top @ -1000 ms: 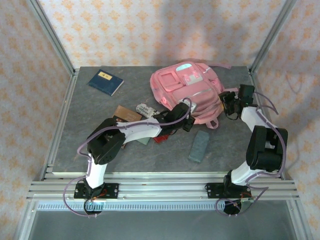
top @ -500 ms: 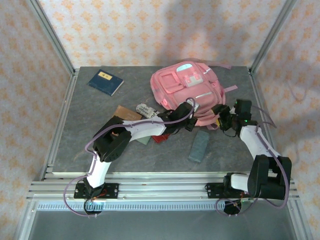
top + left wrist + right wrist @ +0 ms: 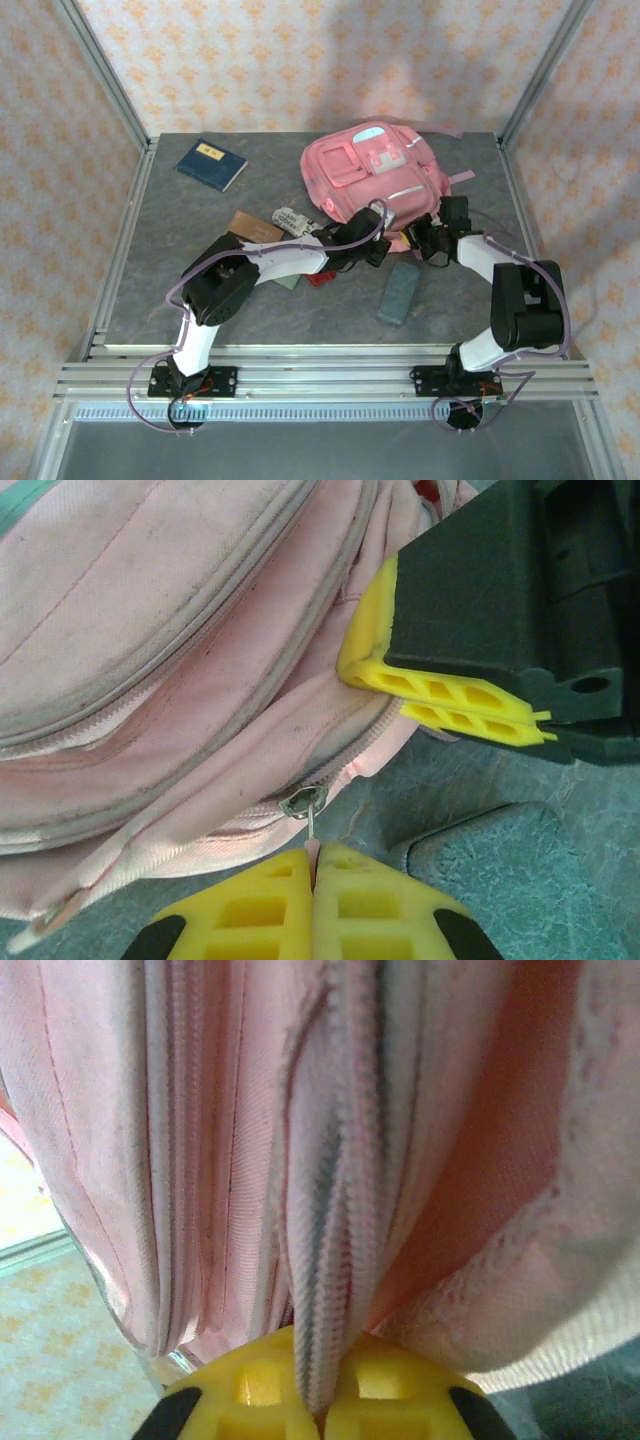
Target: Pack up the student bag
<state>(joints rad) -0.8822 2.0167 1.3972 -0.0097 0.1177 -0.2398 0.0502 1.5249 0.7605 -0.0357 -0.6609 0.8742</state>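
Two tools meet at the near edge of the student bag [image 3: 368, 172], which lies far-right on the table [image 3: 180, 290], long axis running roughly left to right; a grey pouch [image 3: 399, 292] sits just nearer. Left wrist: your left tool [image 3: 312, 865] is pinched tight on the zip pull [image 3: 305, 805], the zip track following the bag's edge. Right wrist: your right tool [image 3: 318, 1385], fully closed, clamps what looks like the zip seam.
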